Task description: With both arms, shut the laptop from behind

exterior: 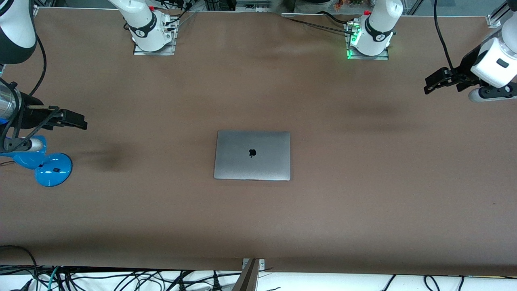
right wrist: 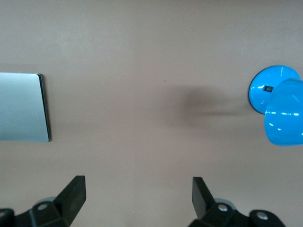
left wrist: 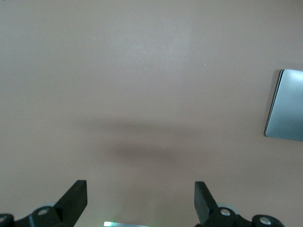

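Laptop (exterior: 252, 155) shut flat mid-table, lid logo up; left gripper (exterior: 432, 83) at its two o'clock, right gripper (exterior: 78, 120) at its nine o'clock above the blue lamp (exterior: 48, 167), both spread wide over bare table (exterior: 363, 202), waiting.

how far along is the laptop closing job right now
It looks done: the laptop lies flat on the table with its lid down, logo facing up. Nothing is in hand. The left gripper hangs open over the left arm's end of the table, and the right gripper hangs open at the right arm's end, above the blue lamp. Neither touches the laptop. Nothing visible is left to do.
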Tool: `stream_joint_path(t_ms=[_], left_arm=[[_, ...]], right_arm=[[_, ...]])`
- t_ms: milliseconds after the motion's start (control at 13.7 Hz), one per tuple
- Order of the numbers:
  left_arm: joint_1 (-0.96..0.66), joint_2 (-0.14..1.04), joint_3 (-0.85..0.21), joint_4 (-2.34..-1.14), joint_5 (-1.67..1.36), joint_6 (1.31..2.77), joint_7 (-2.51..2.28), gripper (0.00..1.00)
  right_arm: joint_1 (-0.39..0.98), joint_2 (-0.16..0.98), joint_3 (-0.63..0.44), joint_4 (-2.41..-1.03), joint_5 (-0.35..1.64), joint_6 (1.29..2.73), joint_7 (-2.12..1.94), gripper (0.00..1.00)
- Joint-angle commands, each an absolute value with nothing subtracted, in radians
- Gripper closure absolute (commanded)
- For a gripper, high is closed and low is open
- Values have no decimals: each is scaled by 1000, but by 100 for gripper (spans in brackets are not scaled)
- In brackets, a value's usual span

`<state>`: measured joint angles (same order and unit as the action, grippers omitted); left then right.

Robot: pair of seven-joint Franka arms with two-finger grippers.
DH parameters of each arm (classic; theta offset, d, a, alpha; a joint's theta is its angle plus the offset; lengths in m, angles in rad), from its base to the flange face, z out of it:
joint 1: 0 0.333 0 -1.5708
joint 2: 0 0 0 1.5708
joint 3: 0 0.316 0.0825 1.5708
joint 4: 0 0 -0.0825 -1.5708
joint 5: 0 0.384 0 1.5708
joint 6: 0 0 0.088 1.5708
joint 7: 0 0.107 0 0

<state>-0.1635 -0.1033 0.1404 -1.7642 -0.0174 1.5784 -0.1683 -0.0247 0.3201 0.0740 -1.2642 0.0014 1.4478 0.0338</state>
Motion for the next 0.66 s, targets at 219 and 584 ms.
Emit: stream_joint_path(t_ms=[219, 584], left_arm=[[-163, -64, 135, -1712, -41, 1555, -169, 0], [-164, -60, 135, -1712, -41, 1552, -169, 0]], right_arm=[[-41, 284, 69, -1298, -2, 1439, 21, 0], [-41, 282, 69, -1298, -2, 1437, 21, 0]])
